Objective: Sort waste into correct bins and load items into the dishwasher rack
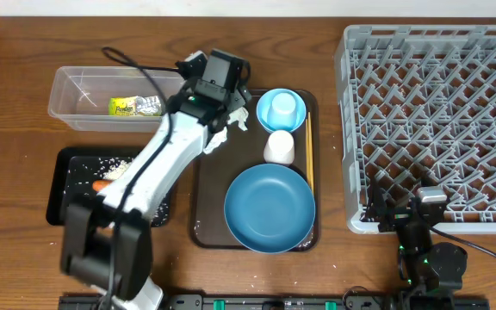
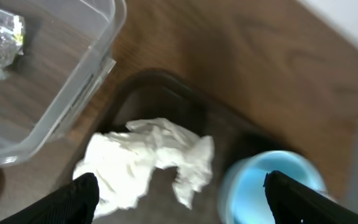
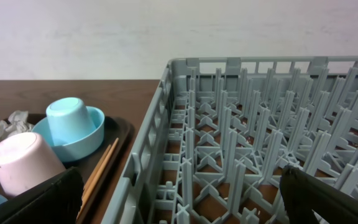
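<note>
My left gripper point(image 1: 233, 105) is open, just above crumpled white tissues point(image 1: 224, 133) at the brown tray's back left corner; in the left wrist view the tissues point(image 2: 145, 158) lie between its fingers point(image 2: 179, 199). The clear tub point(image 1: 110, 96) holds the yellow-green wrapper point(image 1: 134, 106). The black tray point(image 1: 67, 185) holds rice point(image 1: 102, 166) and the carrot point(image 1: 102, 185). The light-blue bowl point(image 1: 281, 110), white cup point(image 1: 279, 147), dark-blue dish point(image 1: 269, 208) and chopsticks point(image 1: 309, 155) sit on the brown tray. My right gripper point(image 3: 182, 199) is open and empty over the grey rack's point(image 1: 437, 112) front left corner.
An upturned light-blue cup point(image 3: 67, 118) sits inside the bowl. The brown serving tray point(image 1: 205, 198) lies between the black tray and the rack. My left arm stretches over the black tray. The rack point(image 3: 247, 143) holds nothing that I can see.
</note>
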`<action>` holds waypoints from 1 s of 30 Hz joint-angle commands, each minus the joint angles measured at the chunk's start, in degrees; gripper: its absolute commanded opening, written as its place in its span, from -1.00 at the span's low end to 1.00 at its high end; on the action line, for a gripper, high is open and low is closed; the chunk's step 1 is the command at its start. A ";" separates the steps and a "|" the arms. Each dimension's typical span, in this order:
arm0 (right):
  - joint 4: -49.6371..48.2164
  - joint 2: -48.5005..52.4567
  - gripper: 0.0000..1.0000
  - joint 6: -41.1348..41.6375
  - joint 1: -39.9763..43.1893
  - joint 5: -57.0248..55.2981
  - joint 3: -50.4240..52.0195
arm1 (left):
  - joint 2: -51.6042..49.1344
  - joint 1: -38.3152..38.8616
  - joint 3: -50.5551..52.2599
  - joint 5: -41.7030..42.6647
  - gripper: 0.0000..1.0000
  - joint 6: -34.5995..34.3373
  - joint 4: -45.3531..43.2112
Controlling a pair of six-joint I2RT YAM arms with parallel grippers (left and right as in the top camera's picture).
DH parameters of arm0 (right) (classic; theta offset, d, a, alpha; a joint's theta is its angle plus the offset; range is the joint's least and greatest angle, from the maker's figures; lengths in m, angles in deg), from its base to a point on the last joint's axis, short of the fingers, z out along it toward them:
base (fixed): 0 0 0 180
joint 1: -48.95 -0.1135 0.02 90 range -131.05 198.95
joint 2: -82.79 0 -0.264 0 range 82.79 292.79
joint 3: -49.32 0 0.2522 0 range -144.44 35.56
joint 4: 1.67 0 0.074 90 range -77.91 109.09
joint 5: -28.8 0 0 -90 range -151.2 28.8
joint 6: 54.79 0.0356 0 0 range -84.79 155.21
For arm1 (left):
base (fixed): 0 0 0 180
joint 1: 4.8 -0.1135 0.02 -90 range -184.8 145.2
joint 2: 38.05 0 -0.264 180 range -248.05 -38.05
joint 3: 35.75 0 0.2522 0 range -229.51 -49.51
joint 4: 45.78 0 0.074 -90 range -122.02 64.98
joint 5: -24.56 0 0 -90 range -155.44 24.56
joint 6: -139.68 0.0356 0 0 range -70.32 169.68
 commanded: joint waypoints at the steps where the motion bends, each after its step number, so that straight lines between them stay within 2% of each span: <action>1: 0.17 0.07 0.99 -0.68 1.03 -0.31 0.13 | -3.80 0.07 -0.09 -2.36 0.75 7.65 -1.31; 20: 0.17 0.07 0.98 -0.68 1.05 -0.31 0.13 | -13.18 0.31 -0.09 -1.03 0.73 9.73 -9.46; 27: 0.20 0.07 0.98 -0.68 1.03 -0.33 0.13 | -13.88 1.11 -0.09 -0.17 0.44 9.73 -10.16; 30: 0.17 0.07 0.98 -0.68 1.03 -0.31 0.13 | -13.88 1.57 -0.09 0.04 0.24 9.70 -10.32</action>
